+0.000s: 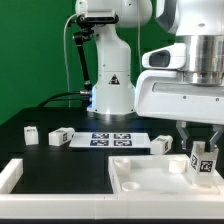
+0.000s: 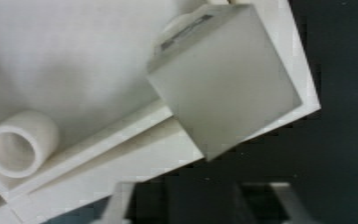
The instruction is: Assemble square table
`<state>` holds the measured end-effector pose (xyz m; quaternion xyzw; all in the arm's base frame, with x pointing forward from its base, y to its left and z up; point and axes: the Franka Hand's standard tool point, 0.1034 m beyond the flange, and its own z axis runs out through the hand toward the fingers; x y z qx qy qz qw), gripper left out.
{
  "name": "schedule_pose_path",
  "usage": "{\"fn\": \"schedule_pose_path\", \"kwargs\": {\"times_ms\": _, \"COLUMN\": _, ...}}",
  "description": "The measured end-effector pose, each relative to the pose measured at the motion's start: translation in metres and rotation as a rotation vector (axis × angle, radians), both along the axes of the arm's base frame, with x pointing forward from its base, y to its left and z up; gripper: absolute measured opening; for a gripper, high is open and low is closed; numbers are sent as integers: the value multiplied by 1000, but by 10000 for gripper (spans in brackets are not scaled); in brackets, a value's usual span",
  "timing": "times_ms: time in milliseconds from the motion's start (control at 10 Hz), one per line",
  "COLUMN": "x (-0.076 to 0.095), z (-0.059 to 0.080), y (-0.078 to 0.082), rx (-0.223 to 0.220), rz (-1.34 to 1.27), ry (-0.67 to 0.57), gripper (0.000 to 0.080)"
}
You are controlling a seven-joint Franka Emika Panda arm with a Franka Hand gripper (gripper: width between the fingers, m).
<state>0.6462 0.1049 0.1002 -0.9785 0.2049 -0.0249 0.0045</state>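
- exterior view: gripper (image 1: 201, 148) hangs over the tabletop (image 1: 140, 172) of the square table; one white tagged leg (image 1: 203, 162) sits upright in front of the jaws, at the slab's corner
- jaws stand behind the leg's top; only bare table shows between them
- only the wrist view shows: the leg's flat grey-white face, straight ahead of the jaws and skewed to them; a round socket (image 2: 16, 148) in the slab, off to one side of the jaws; fingers (image 2: 131, 200) dark, blurred, nothing between them
- only the exterior view shows: loose legs (image 1: 31, 133) (image 1: 58, 137) (image 1: 162, 144) on the black surface; two are well away from the jaws, one nearer, just beside the marker board (image 1: 110, 140)
- rail frame (image 1: 10, 175) is close to the jaws
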Motion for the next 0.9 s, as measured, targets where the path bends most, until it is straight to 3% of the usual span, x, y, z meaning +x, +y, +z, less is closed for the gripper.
{"fn": "schedule_pose_path", "kwargs": {"times_ms": 100, "x": -3, "z": 2, "y": 2, "rx": 11, "rz": 22, "ry": 7, "gripper": 222}}
{"fn": "schedule_pose_path", "kwargs": {"times_ms": 300, "x": -7, "z": 5, "y": 9, "rx": 27, "rz": 43, "ry": 17, "gripper": 543}}
{"fn": "schedule_pose_path", "kwargs": {"times_ms": 400, "x": -10, "z": 2, "y": 18, "rx": 31, "rz": 33, "ry": 16, "gripper": 543}}
{"fn": "schedule_pose_path", "kwargs": {"times_ms": 500, "x": -16, "z": -4, "y": 25, "rx": 33, "rz": 41, "ry": 19, "gripper": 629}}
{"fn": "schedule_pose_path", "kwargs": {"times_ms": 700, "x": -22, "z": -16, "y": 21, "rx": 26, "rz": 42, "ry": 20, "gripper": 645}}
{"fn": "schedule_pose_path", "kwargs": {"times_ms": 900, "x": -22, "z": -17, "y": 20, "rx": 25, "rz": 32, "ry": 21, "gripper": 649}}
